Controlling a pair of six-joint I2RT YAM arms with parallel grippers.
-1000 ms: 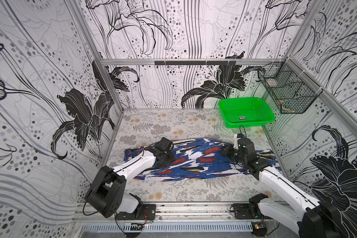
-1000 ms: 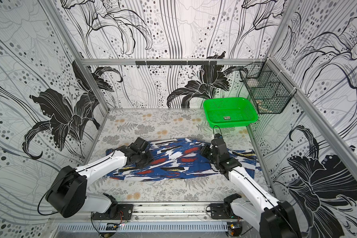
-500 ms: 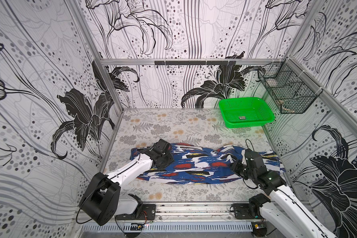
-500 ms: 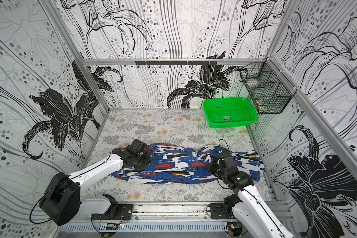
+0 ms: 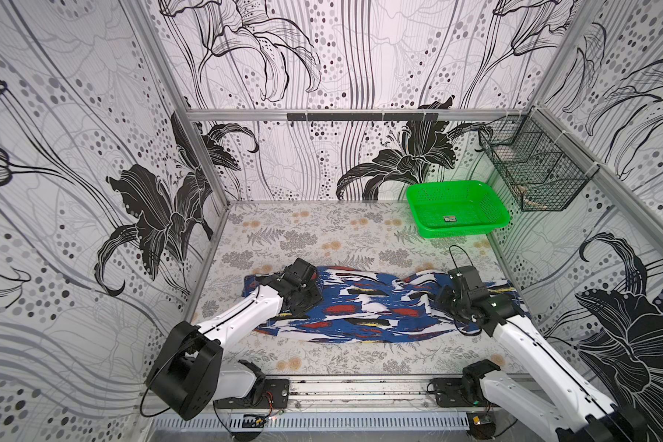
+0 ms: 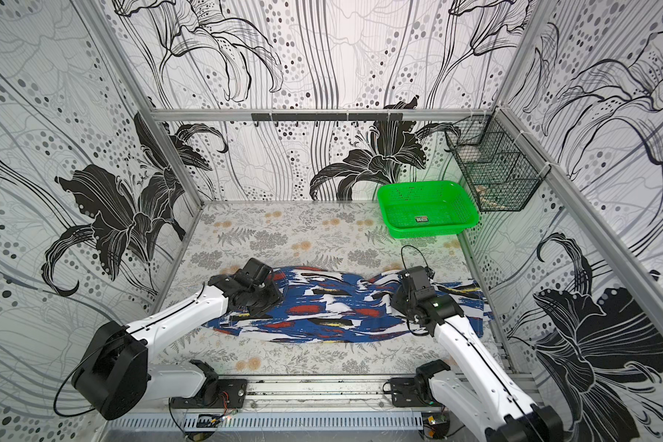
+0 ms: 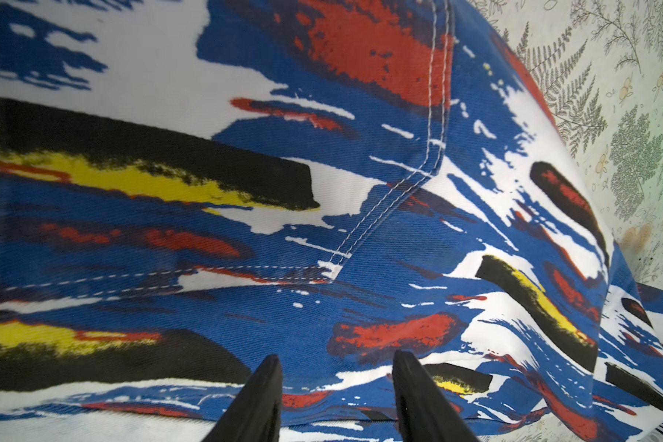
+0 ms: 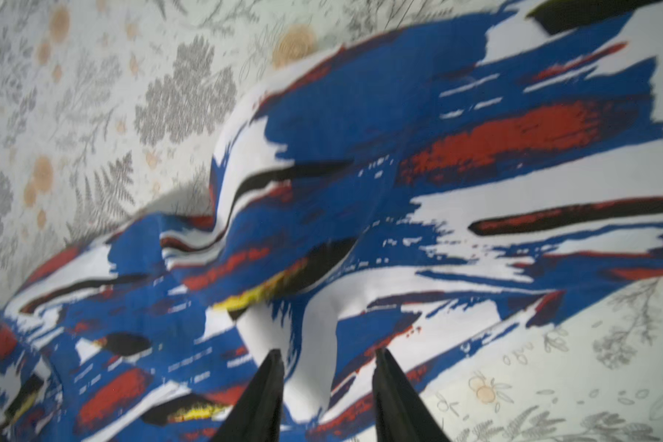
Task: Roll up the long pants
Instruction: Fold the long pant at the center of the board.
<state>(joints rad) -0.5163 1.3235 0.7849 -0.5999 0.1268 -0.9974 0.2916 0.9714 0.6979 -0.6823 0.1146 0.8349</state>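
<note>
The long pants (image 5: 360, 313) (image 6: 322, 310), printed in blue, white, black, red and yellow, lie stretched sideways across the near half of the table. My left gripper (image 5: 303, 302) (image 7: 337, 363) sits low on their left end. Its jaws stand apart, tips against smooth cloth (image 7: 322, 191) near a stitched pocket seam, and nothing looks pinched. My right gripper (image 5: 443, 302) (image 8: 328, 356) is over the right part, also apart, with a small white peak of fabric (image 8: 314, 325) standing loose between the fingers. A raised hump of cloth (image 5: 425, 277) lies just behind it.
A green plastic basket (image 5: 448, 183) stands at the back right with a small label inside. A black wire basket (image 5: 532, 172) hangs on the right wall. The floral mat (image 5: 322, 237) lies bare behind the pants. Both arm bases sit on the front rail.
My right gripper pulled the pants' far edge toward the front, then opened and let go. The pants shifted slightly nearer. The left gripper barely moved.
</note>
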